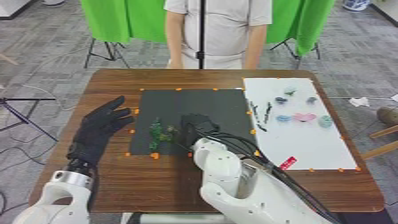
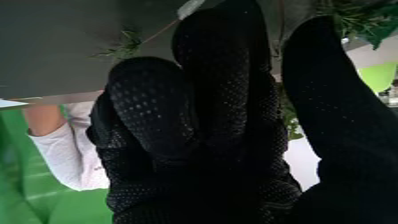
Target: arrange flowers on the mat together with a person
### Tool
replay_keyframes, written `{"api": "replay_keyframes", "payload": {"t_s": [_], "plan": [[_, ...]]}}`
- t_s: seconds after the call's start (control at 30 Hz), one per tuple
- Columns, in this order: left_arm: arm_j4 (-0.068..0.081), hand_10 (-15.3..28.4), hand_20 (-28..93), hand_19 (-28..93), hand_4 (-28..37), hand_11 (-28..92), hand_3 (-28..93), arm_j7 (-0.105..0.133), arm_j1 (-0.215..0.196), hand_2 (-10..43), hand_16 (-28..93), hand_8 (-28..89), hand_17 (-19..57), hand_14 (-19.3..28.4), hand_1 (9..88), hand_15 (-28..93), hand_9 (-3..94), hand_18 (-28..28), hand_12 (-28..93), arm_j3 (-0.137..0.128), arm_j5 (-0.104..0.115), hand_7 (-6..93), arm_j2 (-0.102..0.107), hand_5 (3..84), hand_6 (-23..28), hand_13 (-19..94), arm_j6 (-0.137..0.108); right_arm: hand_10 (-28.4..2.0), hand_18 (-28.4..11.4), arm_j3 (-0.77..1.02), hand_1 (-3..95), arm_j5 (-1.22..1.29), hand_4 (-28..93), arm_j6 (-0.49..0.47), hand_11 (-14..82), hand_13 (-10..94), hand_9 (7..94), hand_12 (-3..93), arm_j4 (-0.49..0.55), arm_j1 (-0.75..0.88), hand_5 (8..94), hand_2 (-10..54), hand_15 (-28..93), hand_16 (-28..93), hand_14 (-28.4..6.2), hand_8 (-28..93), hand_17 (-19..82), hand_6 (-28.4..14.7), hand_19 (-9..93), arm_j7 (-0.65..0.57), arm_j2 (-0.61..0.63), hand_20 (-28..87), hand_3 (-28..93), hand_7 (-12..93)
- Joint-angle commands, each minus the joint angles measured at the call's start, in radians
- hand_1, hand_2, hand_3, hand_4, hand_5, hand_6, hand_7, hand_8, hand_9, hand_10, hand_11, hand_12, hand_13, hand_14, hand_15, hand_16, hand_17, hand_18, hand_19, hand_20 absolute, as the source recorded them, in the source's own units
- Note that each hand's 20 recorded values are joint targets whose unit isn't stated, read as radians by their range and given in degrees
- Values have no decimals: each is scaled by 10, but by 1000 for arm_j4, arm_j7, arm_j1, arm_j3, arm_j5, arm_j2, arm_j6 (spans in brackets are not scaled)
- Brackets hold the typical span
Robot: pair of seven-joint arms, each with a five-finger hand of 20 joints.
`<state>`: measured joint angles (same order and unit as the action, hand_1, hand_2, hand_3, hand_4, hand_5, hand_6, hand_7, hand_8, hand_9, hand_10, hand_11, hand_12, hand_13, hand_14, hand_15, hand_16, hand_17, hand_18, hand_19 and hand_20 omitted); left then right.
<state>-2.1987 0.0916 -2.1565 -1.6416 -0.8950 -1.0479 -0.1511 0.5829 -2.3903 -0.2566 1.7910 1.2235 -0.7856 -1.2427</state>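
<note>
Black mat sits mid tabletop; white mat to its right, running along the tabletop's right edge.

Left hand: left part of the tabletop, just beside the black mat's left edge, directed toward the mat. Fingers extended, holding nothing visible.

Right hand: over the right half of the black mat, right of the greenery. In the wrist view the right hand has its fingers curled, thumb apart from them, not clamped on anything visible. Sprig on a thin stem lies beyond the fingertips.

Greenery is on the black mat, toward its near left corner.

White mat, far half: pink flower between a blue one and a teal one. Farther up, two small dark bluish pieces, one left, one right, plus a pale piece nearer the far edge. Dark stems along the left edge. Red tag near the near left corner.
</note>
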Motion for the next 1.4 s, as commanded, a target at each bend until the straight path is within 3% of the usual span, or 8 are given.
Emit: {"api": "replay_keyframes", "payload": {"t_s": [0.03,0.27,0.5,0.7,0.9,0.93,1.4], "plan": [[9,196,147,494,-227,253,793,-9,-3,47,-75,-83,-93,274,260,489,369,265,102,5,-3,122,-2,389,83,268,7,-108,-240,-20,425,-45,-233,64,361,867,937,208,9,-17,847,-77,609,210,-95,7,474,-11,932,-20,-7,316,651,127],[6,196,147,494,-226,252,792,-5,-14,48,-75,-84,-92,274,260,490,370,264,102,0,-1,122,-1,391,84,268,2,-107,-247,-2,415,-33,-227,75,373,879,937,203,28,-11,846,-81,601,213,-95,-2,486,-14,932,-29,10,315,660,126],[4,197,148,494,-226,253,792,6,-19,49,-75,-84,-92,272,261,490,370,264,102,-1,0,122,0,392,85,269,0,-106,-254,38,385,18,-209,106,398,886,937,192,124,38,849,-63,606,226,-94,-68,490,-12,932,-38,84,338,671,128],[0,198,148,493,-225,253,793,10,-32,48,-75,-84,-92,272,260,491,371,263,102,-13,-3,121,-3,393,85,269,-3,-116,-264,80,318,85,-200,73,403,880,937,196,197,104,851,19,619,235,-103,-105,481,-18,932,-19,174,355,696,134],[2,198,148,493,-225,254,793,11,-31,48,-76,-83,-93,273,261,490,371,263,102,-9,-1,120,-5,393,86,269,-3,-122,-268,84,287,135,-190,31,401,871,937,202,196,126,852,67,631,238,-110,-106,470,-21,932,-1,178,367,715,129],[4,198,149,494,-225,254,793,19,-30,49,-76,-83,-93,273,261,491,371,263,102,-3,7,120,6,393,86,269,-11,-123,-269,78,282,134,-189,31,399,866,937,203,194,124,849,73,634,239,-112,-106,466,-20,932,4,179,367,717,129],[0,197,149,494,-225,255,795,7,-37,49,-75,-83,-93,274,260,492,371,264,102,-2,4,121,0,395,87,269,-11,-128,-268,62,270,143,-182,-17,368,842,934,226,187,133,810,82,648,228,-118,-108,449,-22,932,26,141,358,727,120]]}}
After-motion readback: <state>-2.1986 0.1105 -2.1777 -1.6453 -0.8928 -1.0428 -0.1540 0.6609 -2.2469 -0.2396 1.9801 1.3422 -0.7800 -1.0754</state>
